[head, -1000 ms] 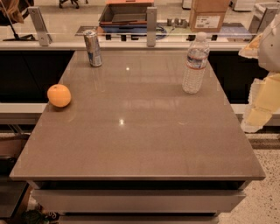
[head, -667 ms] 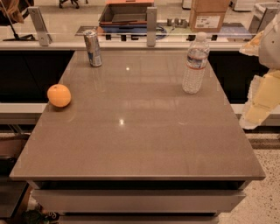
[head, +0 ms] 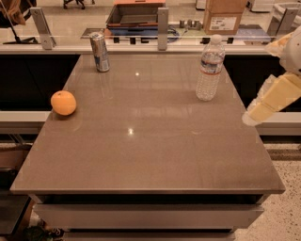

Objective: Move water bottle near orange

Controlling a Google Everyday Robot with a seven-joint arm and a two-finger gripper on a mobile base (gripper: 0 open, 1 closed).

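The water bottle (head: 209, 68) stands upright at the back right of the brown table (head: 150, 155); it is clear and ribbed, with a white cap and a white label. The orange (head: 63, 102) sits near the table's left edge, far from the bottle. My pale yellow gripper (head: 255, 114) hangs off the table's right side, below and to the right of the bottle, apart from it and holding nothing that shows.
A slim silver-blue drink can (head: 99, 52) stands at the back left of the table. Behind the table runs a counter with metal posts (head: 162, 28), a tray (head: 135, 13) and a cardboard box (head: 225, 16).
My gripper has swung slightly left, toward the table's right edge. The bottle, orange and can have not moved.
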